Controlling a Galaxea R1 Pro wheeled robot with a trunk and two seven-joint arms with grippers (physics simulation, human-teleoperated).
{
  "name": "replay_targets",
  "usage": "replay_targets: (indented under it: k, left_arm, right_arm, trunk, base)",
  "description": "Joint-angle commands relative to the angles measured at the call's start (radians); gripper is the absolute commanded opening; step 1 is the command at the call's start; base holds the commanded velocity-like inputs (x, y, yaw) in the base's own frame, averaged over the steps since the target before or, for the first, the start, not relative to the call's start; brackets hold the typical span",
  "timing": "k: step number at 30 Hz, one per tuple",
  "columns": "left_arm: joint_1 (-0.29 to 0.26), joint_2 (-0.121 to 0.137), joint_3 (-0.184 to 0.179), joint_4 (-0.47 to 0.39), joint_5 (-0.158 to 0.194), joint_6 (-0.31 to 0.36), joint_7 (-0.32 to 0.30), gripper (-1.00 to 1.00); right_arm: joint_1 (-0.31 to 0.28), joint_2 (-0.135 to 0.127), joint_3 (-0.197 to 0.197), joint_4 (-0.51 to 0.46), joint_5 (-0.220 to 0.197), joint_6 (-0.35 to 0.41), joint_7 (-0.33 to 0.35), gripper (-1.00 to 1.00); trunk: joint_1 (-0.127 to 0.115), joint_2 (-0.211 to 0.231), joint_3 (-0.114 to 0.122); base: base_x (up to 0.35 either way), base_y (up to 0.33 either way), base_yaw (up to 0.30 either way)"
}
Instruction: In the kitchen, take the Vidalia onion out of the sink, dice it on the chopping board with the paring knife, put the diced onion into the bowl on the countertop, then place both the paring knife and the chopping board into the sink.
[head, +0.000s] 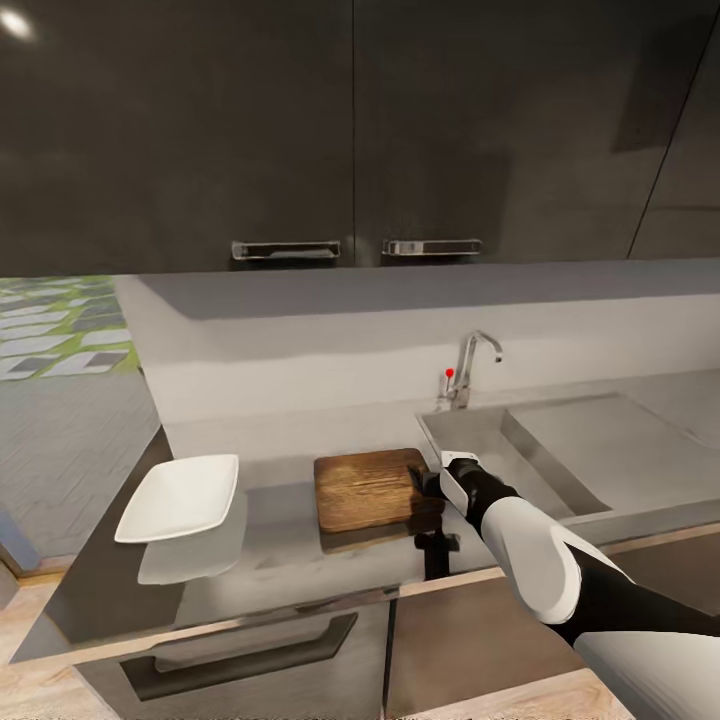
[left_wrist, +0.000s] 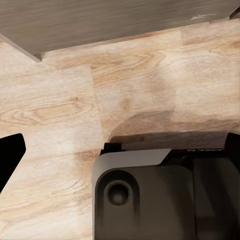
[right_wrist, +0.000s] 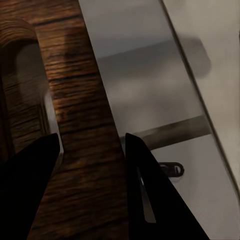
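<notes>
The right arm reaches forward and down, its claw (right_wrist: 90, 165) spread open astride one chopping board's (head: 368, 487) edge; one bowl (head: 180, 497) sits well apart on the surface (head: 280, 550).

The worktop (head: 290, 560) runs across in front of us, wall cabinets (head: 350, 130) hanging above and behind it. At its left end sits the bowl (head: 180, 497), well apart from the chopping board (head: 368, 487), which lies to its right near the middle. Right of the board, the sink (head: 480, 440) is sunk into the worktop, its drainboard (head: 620, 450) stretching further right. The tap (head: 470, 365) stands behind the basin, at its back edge. The right hand (head: 428, 487) is at the board's right edge, between board and sink; in the right wrist view its fingers (right_wrist: 150, 195) straddle that edge of the board (right_wrist: 75, 125). Below the worktop's front edge are cabinets (head: 300, 650), then the floor (left_wrist: 75, 100).
</notes>
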Motion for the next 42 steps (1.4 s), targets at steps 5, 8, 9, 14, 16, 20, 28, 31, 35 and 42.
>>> replay_targets:
  k: [5,8,9,14,16,20,28,31,35,42]
  left_arm:
    - [0.000,0.000,0.000,-0.001,0.000,-0.001,0.000,1.00]
    - [0.000,0.000,0.000,-0.001,0.000,-0.002,0.000,1.00]
    - [0.000,0.000,0.000,-0.001,0.000,-0.002,0.000,1.00]
    - [0.000,0.000,0.000,-0.001,0.000,-0.002,0.000,1.00]
    - [0.000,0.000,-0.001,-0.001,0.000,-0.002,-0.001,1.00]
    - [0.000,0.000,-0.001,-0.001,0.000,-0.001,-0.001,1.00]
    - [0.000,0.000,0.000,-0.001,0.000,-0.002,-0.001,1.00]
    - [0.000,0.000,0.000,-0.001,0.000,-0.001,-0.001,1.00]
    - [0.000,0.000,-0.001,-0.001,0.000,-0.002,-0.001,1.00]
    - [0.000,0.000,-0.001,-0.002,0.000,-0.002,-0.001,1.00]
  right_arm:
    - [-0.001,0.002,-0.009,-0.002,0.010,0.005,-0.001,-1.00]
    - [-0.001,0.003,-0.009,-0.002,0.010,0.005,-0.001,-1.00]
    - [-0.001,0.003,-0.008,-0.002,0.010,0.005,-0.001,-1.00]
    - [-0.001,0.005,-0.008,-0.002,0.010,0.005,-0.001,-1.00]
    - [-0.001,0.005,-0.009,-0.002,0.010,0.005,-0.001,-1.00]
    - [-0.001,0.005,-0.008,-0.002,0.010,0.006,-0.001,1.00]
    - [-0.001,0.004,-0.009,-0.002,0.010,0.007,-0.001,1.00]
    - [-0.001,0.005,-0.009,-0.002,0.010,0.006,-0.001,1.00]
    - [-0.001,0.005,-0.008,-0.002,0.010,0.006,-0.001,1.00]
    - [-0.001,0.007,-0.008,-0.002,0.010,0.006,0.000,1.00]
  trunk:
    - [0.000,-0.001,-0.007]
    - [0.000,-0.001,-0.008]
    - [0.000,-0.001,-0.008]
    - [0.000,-0.001,-0.008]
    - [0.000,-0.001,-0.008]
    - [0.000,-0.001,-0.008]
    - [0.000,-0.001,-0.008]
    - [0.000,-0.001,-0.008]
    - [0.000,-0.001,-0.007]
    - [0.000,-0.001,0.003]
  base:
    - [0.089,0.033,0.000]
    - [0.087,0.029,0.000]
    - [0.034,0.011,0.000]
    - [0.011,0.004,0.000]
    - [0.002,0.001,0.000]
    - [0.000,0.000,0.000]
    - [0.000,0.000,0.000]
    - [0.000,0.000,0.000]
    - [0.000,0.000,0.000]
    - [0.000,0.000,0.000]
